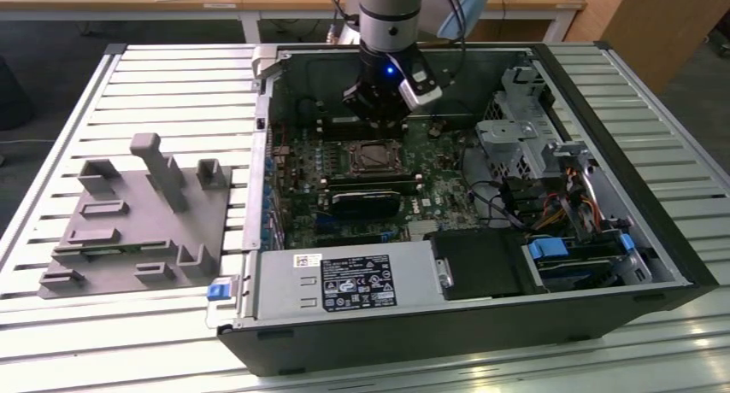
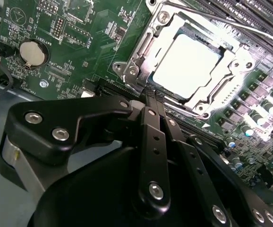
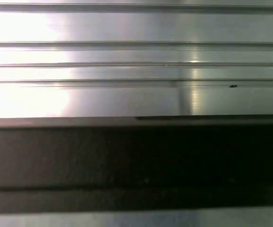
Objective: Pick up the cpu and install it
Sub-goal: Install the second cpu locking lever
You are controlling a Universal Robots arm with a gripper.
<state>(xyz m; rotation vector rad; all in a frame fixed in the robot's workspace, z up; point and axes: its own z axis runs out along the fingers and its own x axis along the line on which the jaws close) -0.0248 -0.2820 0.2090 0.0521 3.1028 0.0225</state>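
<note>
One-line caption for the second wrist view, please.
Gripper with fingers together poised beside the socket, where the cpu already sits.

No legible text; PSU label print too small.

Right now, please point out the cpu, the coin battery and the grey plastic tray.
cpu [image 2: 186, 66], second wrist view, middle of its pale metal top, lying in the socket.
coin battery [image 2: 33, 52], second wrist view, its round face.
grey plastic tray [image 1: 114, 239], exterior view, its flat base.
</note>
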